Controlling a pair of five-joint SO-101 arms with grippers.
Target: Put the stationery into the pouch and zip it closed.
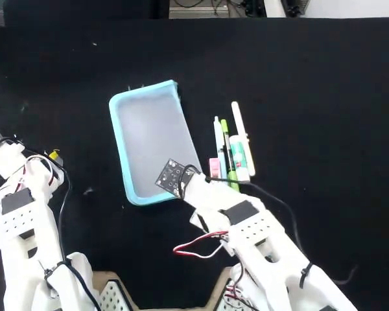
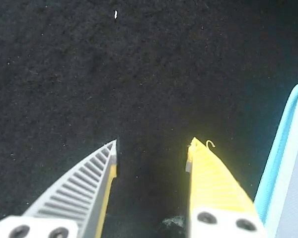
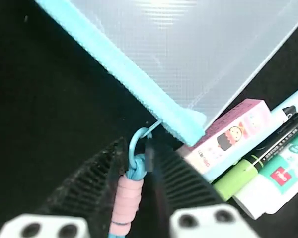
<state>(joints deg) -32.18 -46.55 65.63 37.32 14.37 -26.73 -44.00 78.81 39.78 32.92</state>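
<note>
Zip pull point(image 3: 131, 191) is pinched in the right gripper point(image 3: 148, 163) at the pouch's point(image 1: 152, 139) near corner. The zip edge is laid toward the left arm. Stationery point(image 1: 233, 152) is left outside, just beside that corner. The left gripper point(image 2: 151, 148) is held apart, empty.

In the high view the right arm point(image 1: 246, 227) lies over the near corner of the pouch point(image 1: 149, 139) and the near ends of the eraser point(image 1: 214, 166), the pens point(image 1: 218, 136) and the glue stick point(image 1: 240, 157), so how those ends lie cannot be told. In the right wrist view the pouch, pens and glue stick run off the picture's edge, and the zip pull point(image 3: 126, 198) is cut off partway along its pink beads between the fingers of the right tool point(image 3: 137, 146), which seems to pinch it. In the left wrist view the pouch is a blue-edged sliver cut by the edge.
</note>
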